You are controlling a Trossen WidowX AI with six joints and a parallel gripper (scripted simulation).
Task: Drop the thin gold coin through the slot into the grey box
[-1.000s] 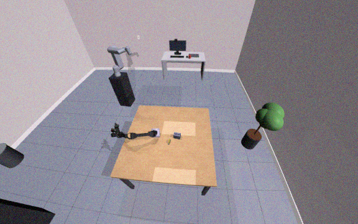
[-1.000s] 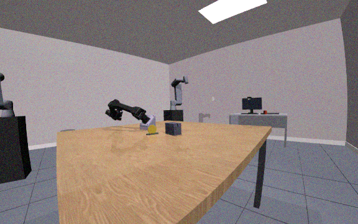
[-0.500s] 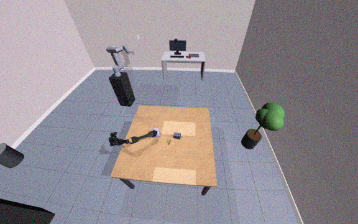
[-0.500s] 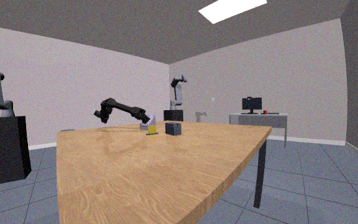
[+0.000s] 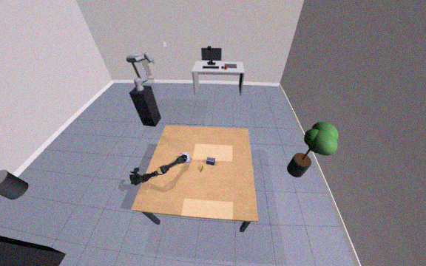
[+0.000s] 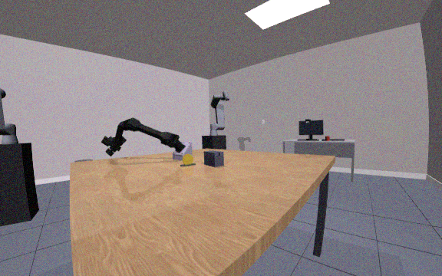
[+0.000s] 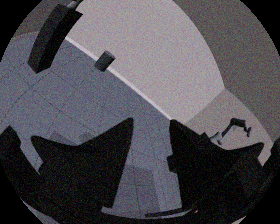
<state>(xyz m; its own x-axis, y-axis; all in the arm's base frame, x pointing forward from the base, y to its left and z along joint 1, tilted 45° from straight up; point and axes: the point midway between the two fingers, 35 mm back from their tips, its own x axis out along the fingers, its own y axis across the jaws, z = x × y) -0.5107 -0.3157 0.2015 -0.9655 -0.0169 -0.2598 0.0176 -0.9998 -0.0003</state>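
The gold coin (image 5: 201,168) (image 6: 187,159) stands upright on its edge in the thin dark holder (image 6: 183,165) on the table. The closed grey box (image 5: 211,161) (image 6: 214,159) stands a short way from the coin, to its right in the top and exterior views. A dark slot shows faintly in its lid. My gripper (image 5: 133,176) (image 6: 107,146) (image 7: 151,123) is partly open, with nothing between its fingers. It is raised at the table's left edge, far from coin and box. The wrist view shows neither coin, holder nor box.
The arm's pale base mount (image 5: 186,155) (image 6: 176,155) stands left of the coin. The arm reaches from it toward the left edge of the wooden table (image 5: 220,188) (image 6: 206,199). Another robot on a black pedestal (image 5: 146,107), a desk (image 5: 217,70) and a plant (image 5: 322,138) stand away from the table.
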